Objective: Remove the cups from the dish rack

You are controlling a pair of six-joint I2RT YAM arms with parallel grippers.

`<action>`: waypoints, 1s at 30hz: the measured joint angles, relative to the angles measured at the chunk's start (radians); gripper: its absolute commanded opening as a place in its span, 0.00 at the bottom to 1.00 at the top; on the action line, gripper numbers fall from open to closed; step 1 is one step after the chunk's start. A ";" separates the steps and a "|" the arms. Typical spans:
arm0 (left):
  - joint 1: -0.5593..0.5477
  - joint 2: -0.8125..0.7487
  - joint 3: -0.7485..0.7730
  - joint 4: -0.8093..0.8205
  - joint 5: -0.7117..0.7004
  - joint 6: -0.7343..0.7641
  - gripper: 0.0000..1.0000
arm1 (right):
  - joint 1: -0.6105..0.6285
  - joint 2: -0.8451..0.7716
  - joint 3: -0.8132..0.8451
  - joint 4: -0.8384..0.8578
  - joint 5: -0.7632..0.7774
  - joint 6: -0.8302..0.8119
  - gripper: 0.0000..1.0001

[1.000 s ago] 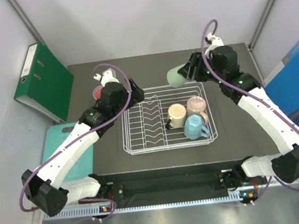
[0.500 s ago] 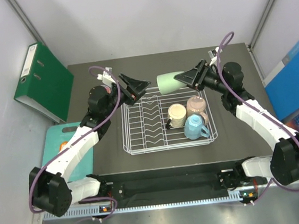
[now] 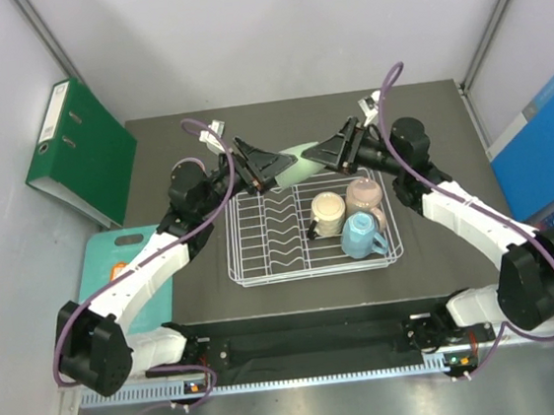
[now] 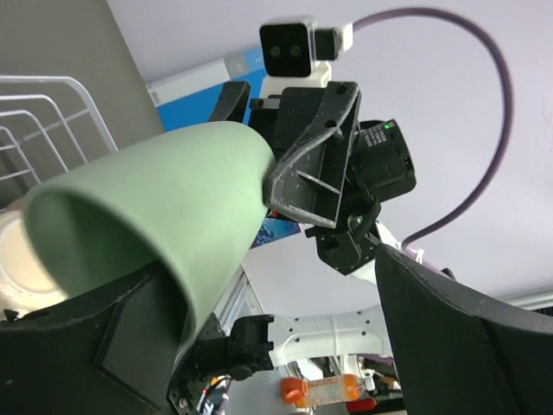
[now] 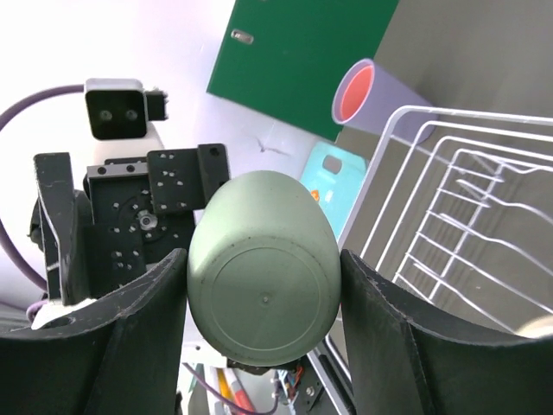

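Note:
My right gripper [image 3: 323,153] is shut on the mint green cup [image 3: 297,163], which lies sideways in the air above the far edge of the white wire dish rack [image 3: 264,268]. In the right wrist view its fingers [image 5: 130,346] press both sides of the cup's base [image 5: 263,285]. My left gripper [image 3: 274,163] faces it, open. In the left wrist view the cup's mouth end [image 4: 155,207] rests by one finger [image 4: 78,346], far from the other. A cream cup [image 3: 327,212], a pink cup [image 3: 363,195] and a light blue handled cup [image 3: 362,235] stay in the rack. A lavender cup [image 5: 367,91] stands on the table.
A green binder [image 3: 78,149] leans at the back left, with a teal cutting board [image 3: 115,269] in front of it. Blue folders [image 3: 543,145] stand along the right wall. The rack's upright prongs [image 3: 278,217] fill its left half.
The right arm swung left with the mint cup turned sideways. The left arm rose higher and reached right until its open fingers met the cup's mouth.

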 measured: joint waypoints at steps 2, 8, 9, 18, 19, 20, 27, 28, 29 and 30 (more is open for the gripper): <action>-0.011 0.013 0.000 0.006 0.008 -0.002 0.84 | 0.027 0.018 0.014 0.002 0.000 0.000 0.00; -0.022 0.036 0.000 0.008 0.021 -0.013 0.31 | 0.064 0.029 0.030 0.010 -0.001 0.002 0.00; -0.021 0.036 0.000 0.003 0.019 -0.009 0.26 | 0.064 0.029 0.031 0.014 -0.004 0.009 0.00; -0.014 0.042 0.000 0.070 0.032 -0.025 0.00 | 0.062 0.018 0.049 0.017 -0.008 0.048 0.34; -0.014 0.042 0.000 0.068 0.032 -0.025 0.00 | 0.062 0.018 0.052 0.008 -0.008 0.044 0.49; -0.014 0.042 0.000 0.066 0.031 -0.023 0.00 | 0.061 0.018 0.061 -0.007 -0.008 0.038 0.65; 0.002 0.055 0.172 -0.267 -0.024 0.168 0.00 | 0.049 0.017 0.220 -0.305 0.124 -0.165 1.00; 0.015 0.069 0.245 -0.376 -0.053 0.219 0.00 | 0.045 0.017 0.270 -0.388 0.185 -0.216 1.00; 0.030 0.088 0.321 -0.469 -0.084 0.272 0.00 | 0.042 0.017 0.317 -0.453 0.240 -0.258 1.00; 0.045 0.105 0.380 -0.531 -0.120 0.307 0.00 | 0.041 0.017 0.352 -0.503 0.286 -0.288 1.00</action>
